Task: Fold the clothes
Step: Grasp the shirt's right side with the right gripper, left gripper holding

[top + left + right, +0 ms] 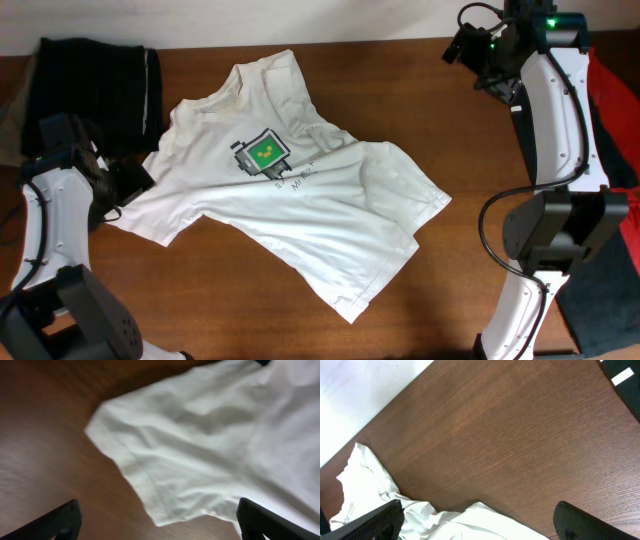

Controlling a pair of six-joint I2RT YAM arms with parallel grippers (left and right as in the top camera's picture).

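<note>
White shirt [290,200] dead centre, rumpled, collar [225,100] at 11 o'clock, hem [400,262] at 5. Not yet folded; opening step. Left gripper [130,180] spread wide, empty, just over sleeve [165,460] at 9 o'clock. Right gripper [467,45] released too, parked at 1 o'clock. Next, probably: pinch sleeve edge, carry inward.

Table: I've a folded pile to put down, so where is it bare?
The table's widest bare wood lies between the white T-shirt's hem and the right arm. A second patch runs along the near edge, below the shirt. The left side is crowded: dark garment, left arm and the sleeve meet there.
</note>
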